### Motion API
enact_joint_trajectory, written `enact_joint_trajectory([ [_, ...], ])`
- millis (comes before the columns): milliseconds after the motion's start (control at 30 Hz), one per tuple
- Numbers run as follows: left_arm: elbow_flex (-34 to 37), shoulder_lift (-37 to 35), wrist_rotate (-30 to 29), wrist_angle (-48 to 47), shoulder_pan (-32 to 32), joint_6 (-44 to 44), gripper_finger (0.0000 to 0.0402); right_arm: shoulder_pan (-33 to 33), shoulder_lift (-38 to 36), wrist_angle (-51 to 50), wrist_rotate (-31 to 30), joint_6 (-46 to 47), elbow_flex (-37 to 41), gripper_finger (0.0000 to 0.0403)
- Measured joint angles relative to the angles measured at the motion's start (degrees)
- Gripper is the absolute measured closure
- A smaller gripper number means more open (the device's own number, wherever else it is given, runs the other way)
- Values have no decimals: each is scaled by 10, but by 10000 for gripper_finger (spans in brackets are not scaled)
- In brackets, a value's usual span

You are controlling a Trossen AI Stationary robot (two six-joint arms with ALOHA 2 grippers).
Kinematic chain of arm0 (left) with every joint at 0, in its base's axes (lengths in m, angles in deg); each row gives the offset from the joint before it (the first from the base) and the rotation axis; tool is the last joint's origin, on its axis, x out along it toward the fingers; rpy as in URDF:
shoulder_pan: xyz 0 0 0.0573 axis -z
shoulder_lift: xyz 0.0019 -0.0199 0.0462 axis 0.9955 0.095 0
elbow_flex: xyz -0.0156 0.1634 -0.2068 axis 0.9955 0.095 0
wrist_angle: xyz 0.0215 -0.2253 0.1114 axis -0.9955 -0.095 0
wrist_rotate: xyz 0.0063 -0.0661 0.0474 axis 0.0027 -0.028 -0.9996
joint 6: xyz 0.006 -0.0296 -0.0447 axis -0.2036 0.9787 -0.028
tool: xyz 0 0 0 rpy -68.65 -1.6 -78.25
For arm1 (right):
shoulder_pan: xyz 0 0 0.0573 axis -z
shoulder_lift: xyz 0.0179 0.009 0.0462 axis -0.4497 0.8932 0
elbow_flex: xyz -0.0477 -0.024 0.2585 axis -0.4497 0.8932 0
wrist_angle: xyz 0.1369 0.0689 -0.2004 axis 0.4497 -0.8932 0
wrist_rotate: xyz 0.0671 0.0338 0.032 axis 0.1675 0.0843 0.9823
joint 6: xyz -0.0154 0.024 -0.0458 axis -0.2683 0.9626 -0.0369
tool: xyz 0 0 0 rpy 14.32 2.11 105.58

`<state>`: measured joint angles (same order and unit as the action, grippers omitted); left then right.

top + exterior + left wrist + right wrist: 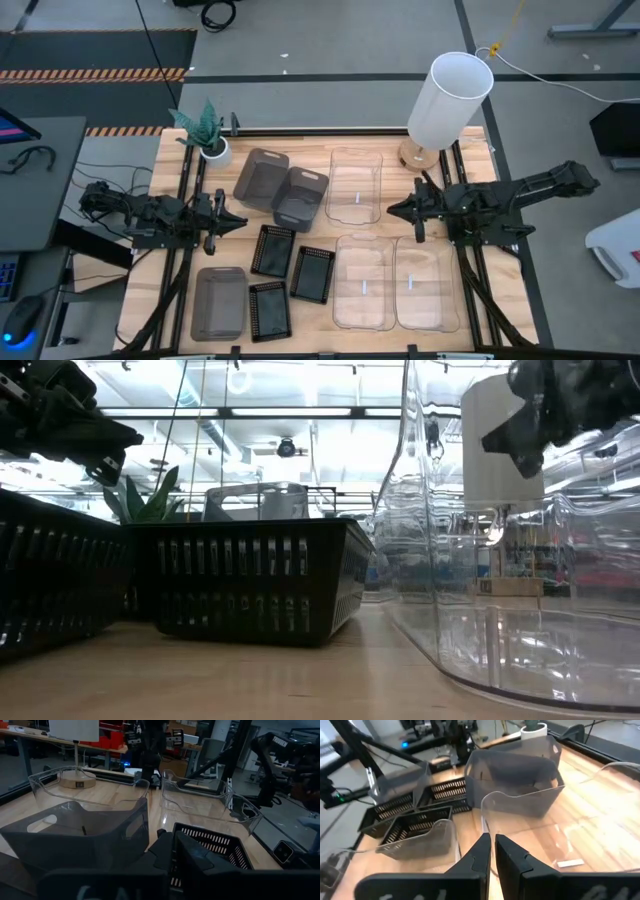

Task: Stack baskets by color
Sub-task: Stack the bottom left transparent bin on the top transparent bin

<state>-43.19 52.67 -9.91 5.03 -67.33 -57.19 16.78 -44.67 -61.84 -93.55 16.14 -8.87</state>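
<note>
High view: left gripper (238, 222) closed, empty, just left of paired smoky-grey baskets (283, 188); right gripper (392, 210) fingers nearly together, empty, right of them, beside clear basket (356, 184).

Three clear baskets (355, 185) let the pale wood table (500, 265) show through. Three smoky-grey baskets (260, 176) look translucent, and three black baskets (272, 250) carry slotted walls. The lamp (450, 98) is white; the plant (203, 125) seems green with paler streaks.
</note>
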Motion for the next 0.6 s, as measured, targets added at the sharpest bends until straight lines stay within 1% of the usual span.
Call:
enact_joint_trajectory([
  [133, 0, 0, 0, 0, 0, 0, 373, 18, 48, -38, 7, -19, -47, 372],
  [200, 0, 0, 0, 0, 0, 0, 370, 29, 71, -45, 27, -21, -64, 370],
  [333, 0, 0, 0, 0, 0, 0, 368, 50, 119, -44, 75, -39, -94, 366],
  [433, 0, 0, 0, 0, 0, 0, 372, 63, 150, -39, 82, -53, -109, 366],
  [600, 0, 0, 0, 0, 0, 0, 376, 75, 200, 4, 88, -68, -131, 366],
])
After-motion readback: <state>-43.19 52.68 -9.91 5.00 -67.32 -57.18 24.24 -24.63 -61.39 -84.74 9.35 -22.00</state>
